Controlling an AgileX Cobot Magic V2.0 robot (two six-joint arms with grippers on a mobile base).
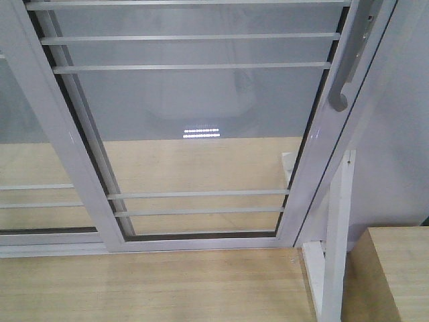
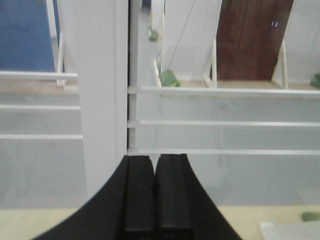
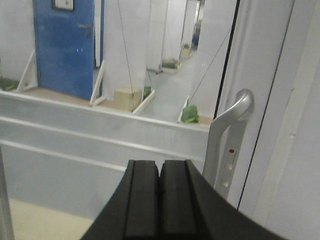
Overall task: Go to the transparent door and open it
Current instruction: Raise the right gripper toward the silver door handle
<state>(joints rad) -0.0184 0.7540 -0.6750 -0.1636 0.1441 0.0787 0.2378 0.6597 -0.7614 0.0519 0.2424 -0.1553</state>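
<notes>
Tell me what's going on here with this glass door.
A two-arm robot is in motion, facing the transparent door, a barred glass panel in a white frame. Both grippers are shut and empty. The right gripper points just left of the curved grey handle without touching it. The left gripper faces a white upright between glass panels. Opening has not begun, as far as these views show.

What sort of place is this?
Probably an indoor test hall of mock-up doors: the transparent door sits on a wood-look floor, and a blue door and brown door beyond stand propped by diagonal struts.
</notes>
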